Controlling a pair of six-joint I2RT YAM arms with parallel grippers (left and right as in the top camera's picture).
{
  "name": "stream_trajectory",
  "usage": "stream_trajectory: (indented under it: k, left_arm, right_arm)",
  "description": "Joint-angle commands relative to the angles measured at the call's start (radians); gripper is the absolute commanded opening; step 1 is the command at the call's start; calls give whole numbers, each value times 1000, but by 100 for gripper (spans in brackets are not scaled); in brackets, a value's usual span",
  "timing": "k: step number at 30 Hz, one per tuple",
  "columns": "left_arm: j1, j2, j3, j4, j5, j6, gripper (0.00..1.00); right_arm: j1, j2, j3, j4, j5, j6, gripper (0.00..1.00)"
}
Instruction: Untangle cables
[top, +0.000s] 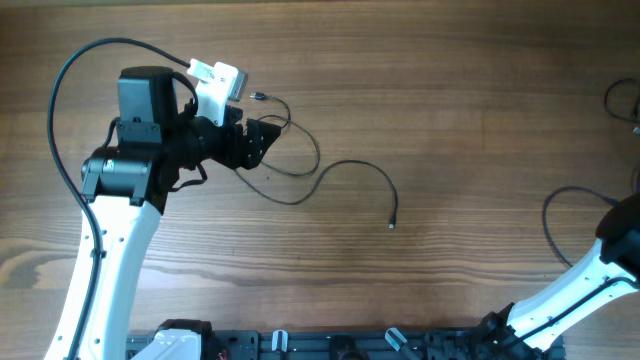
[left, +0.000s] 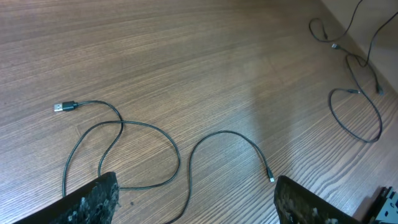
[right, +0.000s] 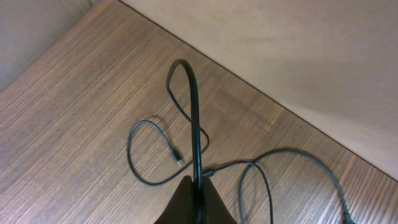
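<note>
I read the left gripper (left: 196, 183) as wide open and holding nothing: its two fingers (left: 93, 199) stand far apart at the lower edge of the wrist view, above the wooden table (top: 450, 120). The loose cable (left: 224, 132) lies flat on the table just ahead of this gripper. Its USB plug (left: 65, 106) sits ahead of and outboard of the left finger. From there the strand crosses itself once and loops in front of that finger, then arches across the gap and ends at a small plug (left: 271, 179) just ahead of the right finger. Whether the loop touches the left finger I cannot tell. Well ahead and to the right of this gripper, the far cables (left: 331, 104) lie in loose loops. The right gripper (right: 196, 190) is closed, its jaws pinched on the held strand (right: 198, 118), which rises from the fingertips as a narrow hairpin. Beyond the tips, the held strand's far end curls to the left on the table and another strand (right: 286, 150) curves to the right.
</note>
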Motion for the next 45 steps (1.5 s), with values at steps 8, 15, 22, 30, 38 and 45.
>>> stream_trajectory:
  k: [8, 15, 22, 30, 38, 45]
  left_arm:
    - [-5, -14, 14, -5, 1, 20, 82]
    - [-5, -14, 14, -5, -4, 21, 86]
    - [-5, -14, 14, -6, -44, 23, 86]
    - [-5, -14, 14, -5, -44, 24, 87]
    - [-5, -14, 14, 30, -193, 24, 87]
    - [-4, -14, 14, 298, -271, 48, 89]
  right_arm:
    - [6, 16, 18, -23, 2, 31, 100]
    - [8, 0, 18, -27, -172, 33, 99]
    - [14, -104, 18, -36, -212, 56, 99]
    - [35, -254, 18, -108, -428, 88, 99]
    - [176, -344, 18, -203, -406, 54, 99]
    - [354, -388, 18, -216, -157, 22, 99]
